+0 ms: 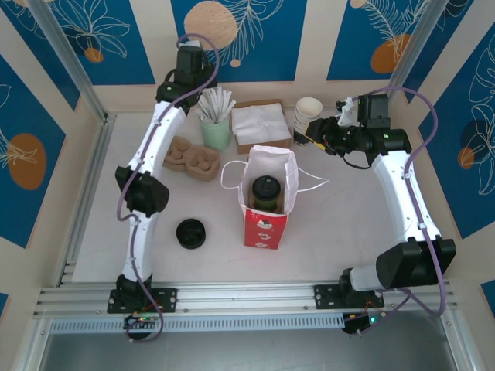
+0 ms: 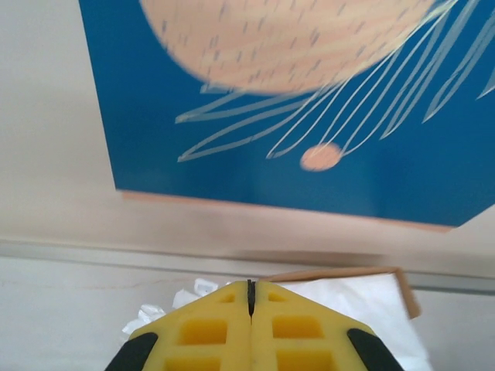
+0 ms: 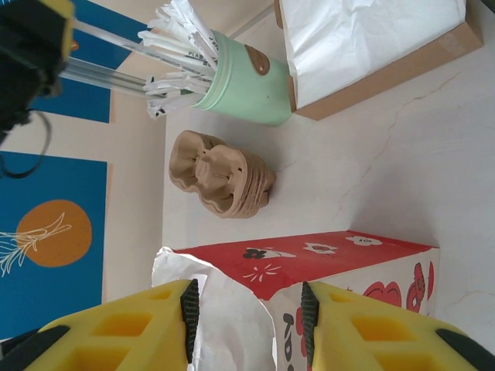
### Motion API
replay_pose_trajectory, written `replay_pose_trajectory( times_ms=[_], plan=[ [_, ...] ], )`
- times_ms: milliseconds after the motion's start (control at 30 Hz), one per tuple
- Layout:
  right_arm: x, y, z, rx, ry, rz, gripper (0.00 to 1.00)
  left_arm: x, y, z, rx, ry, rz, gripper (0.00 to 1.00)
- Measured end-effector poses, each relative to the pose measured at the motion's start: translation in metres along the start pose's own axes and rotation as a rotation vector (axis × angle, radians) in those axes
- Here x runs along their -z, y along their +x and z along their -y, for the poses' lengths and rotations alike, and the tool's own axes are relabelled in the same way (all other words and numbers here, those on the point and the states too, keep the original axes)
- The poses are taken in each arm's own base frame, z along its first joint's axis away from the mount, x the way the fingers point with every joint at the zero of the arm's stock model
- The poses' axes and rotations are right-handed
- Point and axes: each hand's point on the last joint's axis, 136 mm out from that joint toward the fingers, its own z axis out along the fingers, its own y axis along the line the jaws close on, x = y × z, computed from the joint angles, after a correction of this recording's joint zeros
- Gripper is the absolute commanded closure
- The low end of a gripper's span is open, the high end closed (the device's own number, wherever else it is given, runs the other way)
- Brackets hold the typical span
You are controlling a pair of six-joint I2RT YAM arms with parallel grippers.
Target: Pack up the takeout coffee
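Standing upright inside the red-and-white paper bag point(image 1: 267, 220) at mid-table, the takeout coffee point(image 1: 265, 191) shows its round black lid through the bag's open mouth. The packing looks done or close to it.

The likeliest trouble from here is the bag itself. It is thin, light paper, and its white looped handles point(image 1: 311, 184) splay out to either side. A finger snagging a loop or nudging the rim could tip the bag, and the cup with it.

The right gripper point(image 1: 312, 137) hovers behind and to the right of the bag, its yellow padded fingers partly apart with nothing held. The left gripper point(image 2: 250, 287) is raised well behind and left of the bag, facing the back wall, its pads pressed together on nothing.

Behind-left of the bag lies a stack of brown, bumpy moulded-pulp carriers point(image 1: 189, 158). A smooth mint-green cup point(image 1: 216, 133) further back holds paper-wrapped sticks. Directly behind the bag sits a cardboard box of white napkins point(image 1: 261, 124), with stacked white cups point(image 1: 308, 116) behind-right. A flat loose black lid point(image 1: 191, 233) lies to the bag's left.
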Motion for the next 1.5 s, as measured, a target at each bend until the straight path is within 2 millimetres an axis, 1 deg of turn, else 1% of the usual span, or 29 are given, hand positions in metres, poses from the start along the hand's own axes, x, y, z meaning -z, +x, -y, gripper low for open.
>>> replay_pose_trajectory(
  times_ms=[100,233,300,367,400,567,667,733,833,867,933,1000,1100,1267,1367,1467,1500],
  plan=[
    [0.003,0.001,-0.003,0.006,-0.008,0.004,0.57,0.036,-0.032,0.016,-0.006,0.054,0.061,1.0],
    [0.006,0.001,-0.006,0.011,-0.014,0.008,0.57,0.083,-0.066,0.034,-0.023,0.117,0.133,1.0],
    [0.007,0.002,-0.007,0.014,-0.016,0.012,0.57,0.109,-0.079,0.046,-0.041,0.156,0.163,1.0],
    [0.009,0.002,-0.008,0.017,-0.018,0.016,0.57,0.138,-0.089,0.065,-0.062,0.215,0.188,1.0],
    [0.01,0.002,-0.009,0.019,-0.019,0.019,0.57,0.15,-0.092,0.073,-0.071,0.24,0.196,1.0],
    [0.017,-0.003,-0.012,0.025,-0.024,0.04,0.57,0.228,-0.098,0.124,-0.13,0.42,0.227,1.0],
    [0.023,-0.006,-0.016,0.032,-0.029,0.056,0.57,0.275,-0.094,0.149,-0.152,0.544,0.229,1.0],
    [0.028,-0.009,-0.019,0.039,-0.033,0.069,0.57,0.301,-0.088,0.161,-0.163,0.614,0.218,1.0],
    [0.035,-0.01,-0.021,0.05,-0.035,0.089,0.57,0.333,-0.072,0.174,-0.181,0.706,0.183,1.0],
    [0.038,-0.01,-0.022,0.051,-0.036,0.094,0.57,0.34,-0.065,0.177,-0.186,0.731,0.165,1.0],
    [0.041,-0.01,-0.022,0.053,-0.038,0.1,0.57,0.35,-0.049,0.181,-0.196,0.774,0.125,1.0],
    [0.044,-0.009,-0.023,0.052,-0.04,0.103,0.57,0.354,-0.028,0.185,-0.199,0.809,0.072,1.0],
    [0.047,-0.008,-0.024,0.054,-0.044,0.106,0.57,0.348,0.009,0.189,-0.2,0.837,-0.021,1.0],
    [0.048,-0.003,-0.024,0.053,-0.051,0.098,0.57,0.325,0.082,0.189,-0.195,0.842,-0.198,1.0],
    [0.047,-0.001,-0.022,0.052,-0.051,0.096,0.57,0.315,0.125,0.184,-0.19,0.838,-0.292,1.0],
    [0.046,0.002,-0.02,0.046,-0.049,0.089,0.57,0.308,0.161,0.175,-0.182,0.824,-0.365,1.0],
    [0.045,0.002,-0.019,0.044,-0.048,0.086,0.57,0.307,0.168,0.173,-0.179,0.822,-0.377,1.0]
  ],
)
